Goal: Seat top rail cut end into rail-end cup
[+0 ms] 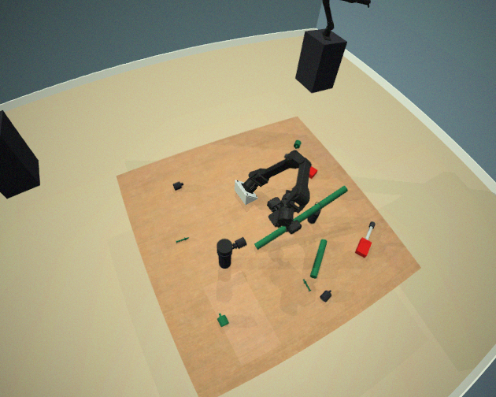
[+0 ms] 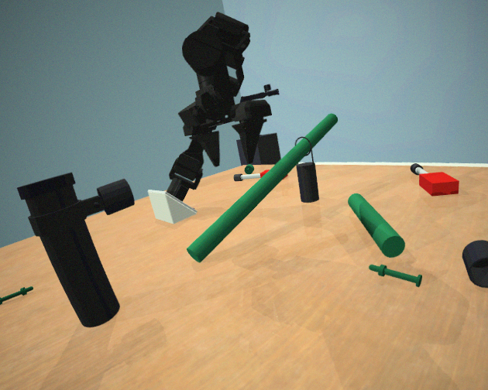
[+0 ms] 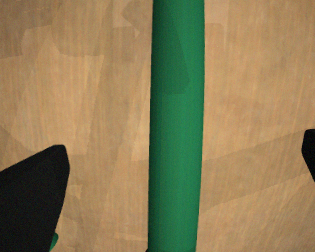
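The green top rail (image 1: 331, 198) (image 2: 244, 205) (image 3: 176, 110) passes through the wire loop above the small black post (image 1: 312, 217) (image 2: 308, 184) and slopes down toward the big post (image 1: 224, 261) (image 2: 78, 268). Its lower end (image 1: 257, 246) (image 2: 194, 254) is outside the black rail-end cup (image 1: 240, 243) (image 2: 115, 196), with a gap between them, and looks lower than the cup. The cup sticks out from the band (image 2: 56, 218), just below the post cap (image 2: 46, 186). My gripper (image 2: 232, 163) (image 3: 191, 150) is open and empty above the rail, a finger to either side of it in the wrist view.
A shorter green tube (image 1: 319, 258) (image 2: 374, 226) lies near a small green bolt (image 1: 306, 284) (image 2: 397, 275) and a loose black cup (image 1: 325, 295) (image 2: 482, 264). A red block (image 1: 363, 247) (image 2: 438, 183) lies to the right. The white arm base (image 1: 245, 193) (image 2: 168, 207) stands behind the rail.
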